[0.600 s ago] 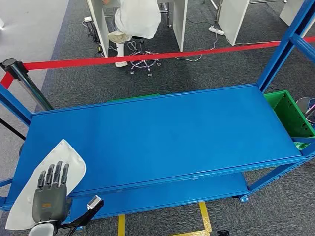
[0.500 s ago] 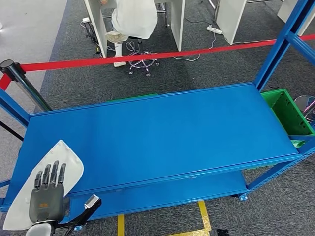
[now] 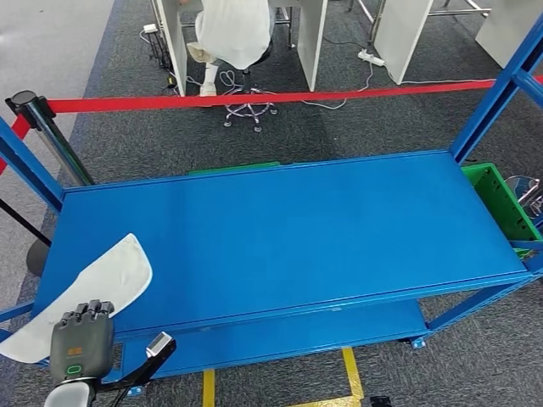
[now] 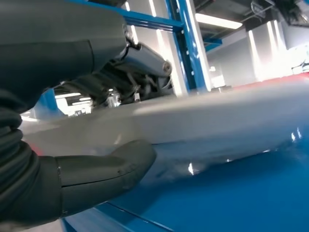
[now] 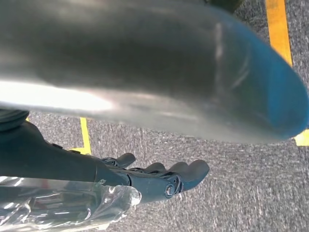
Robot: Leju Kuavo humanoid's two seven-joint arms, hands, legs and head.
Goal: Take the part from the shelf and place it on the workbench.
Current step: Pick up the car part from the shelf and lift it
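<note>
The left hand gripped the white part at its near edge, fingers above and thumb beneath, on the blue shelf.

The part is a flat, off-white panel, long and kinda teardrop-shaped with a rounded far end, lying at the front left corner of the blue shelf. Its near end sticks out past the shelf's front edge. In the left wrist view it looks like a thin pale sheet sitting almost level just over the blue top.
</note>
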